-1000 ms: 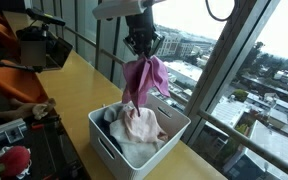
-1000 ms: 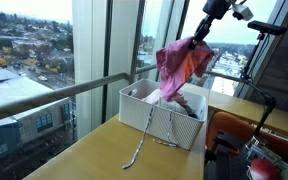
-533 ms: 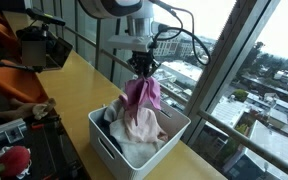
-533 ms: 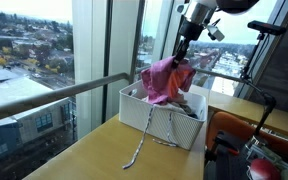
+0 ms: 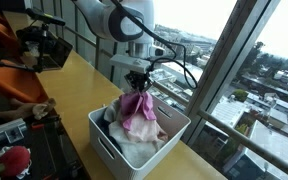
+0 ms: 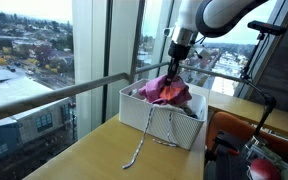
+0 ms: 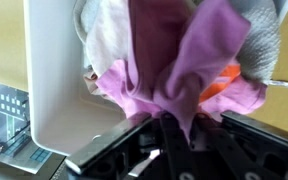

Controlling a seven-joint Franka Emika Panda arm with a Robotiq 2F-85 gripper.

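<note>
At the left the tabletop (image 5: 69, 75) runs along the window (image 5: 234, 60). The white bin (image 5: 102, 140) sits on it near the glass, filled with a heap of pale laundry (image 5: 139, 135). Straight above the bin the hand (image 5: 136, 80) points down, clamped together on a bunched part of the pink cloth (image 5: 136, 108). Held by that one gathered point, the cloth hangs by its own weight. Its long axis therefore runs vertical, narrow at the top and fanning out toward the bottom. Its lower edge reaches the heap, so the cloth is partly inside the bin, over the middle, with its top held above the rim. In an exterior view a thin cord (image 6: 137, 152) lies on the tabletop in front of the bin (image 6: 149, 122). Behind the cord, the cloth (image 6: 166, 92) spreads over the laundry just below the hand (image 6: 173, 68), its slack folding because the pinch sits low. In the wrist view the bin's white wall (image 7: 54, 90) is at the left, followed by a cream piece (image 7: 104, 40). The cloth (image 7: 189, 55) comes next, flaring away from the hand (image 7: 169, 128). Something orange (image 7: 219, 88) and a grey piece (image 7: 264, 30) lie at the right.
</note>
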